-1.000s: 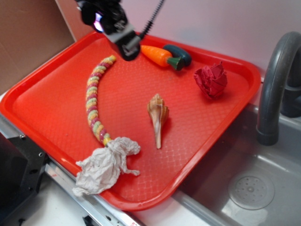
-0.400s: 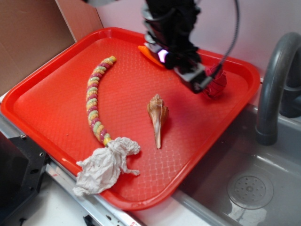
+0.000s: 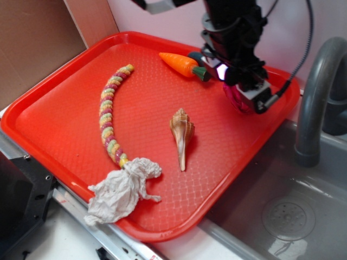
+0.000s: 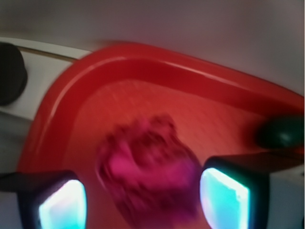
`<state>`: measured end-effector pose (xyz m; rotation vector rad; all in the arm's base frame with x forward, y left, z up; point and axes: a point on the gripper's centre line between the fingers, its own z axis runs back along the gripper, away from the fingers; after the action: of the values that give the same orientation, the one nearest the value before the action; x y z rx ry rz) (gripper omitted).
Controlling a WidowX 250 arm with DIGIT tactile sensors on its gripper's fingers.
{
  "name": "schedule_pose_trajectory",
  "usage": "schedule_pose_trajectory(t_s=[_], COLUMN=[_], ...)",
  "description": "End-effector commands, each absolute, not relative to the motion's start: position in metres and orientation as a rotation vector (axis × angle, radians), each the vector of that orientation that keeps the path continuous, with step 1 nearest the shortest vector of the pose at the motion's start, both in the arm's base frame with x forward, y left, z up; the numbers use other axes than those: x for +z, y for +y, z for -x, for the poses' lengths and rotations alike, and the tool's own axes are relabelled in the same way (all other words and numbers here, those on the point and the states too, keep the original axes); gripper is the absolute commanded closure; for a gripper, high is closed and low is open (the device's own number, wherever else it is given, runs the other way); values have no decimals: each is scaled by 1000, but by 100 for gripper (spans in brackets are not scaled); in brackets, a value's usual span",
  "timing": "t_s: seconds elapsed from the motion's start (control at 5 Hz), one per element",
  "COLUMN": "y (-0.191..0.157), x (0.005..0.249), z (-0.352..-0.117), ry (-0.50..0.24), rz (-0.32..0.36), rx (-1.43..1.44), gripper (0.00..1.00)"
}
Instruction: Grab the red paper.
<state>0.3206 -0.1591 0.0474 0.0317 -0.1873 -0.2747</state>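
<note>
While blurred, the claw [image 4: 143, 193] apparently straddles the red paper [image 4: 150, 179], spread.

The robot's arm [image 3: 227, 27] is built of blocky black segments with a matte finish, topped at the far edge of the exterior view by a pale grey-white section. A thin black cable [image 3: 303, 49] loops off its right side and runs down to the gripper [image 3: 250, 93], whose tip is a squarish dark block with a lighter grey face, and a small spot of violet-white light glows on the black housing just above it. From the wrist view the fingers [image 4: 224, 191] show as dark-framed pads glowing bright cyan-white, blurred, one at the left and one at the right.
</note>
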Motion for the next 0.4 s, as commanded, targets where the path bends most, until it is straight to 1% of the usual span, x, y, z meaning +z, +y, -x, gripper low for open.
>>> schedule_pose_trajectory(t_s=[0.0,0.2], y=[-152,-136], x=[43,32], z=[-350,-344], ry=[-128,-43], rz=[-9,15], rx=[-237,-184], gripper=[0,100])
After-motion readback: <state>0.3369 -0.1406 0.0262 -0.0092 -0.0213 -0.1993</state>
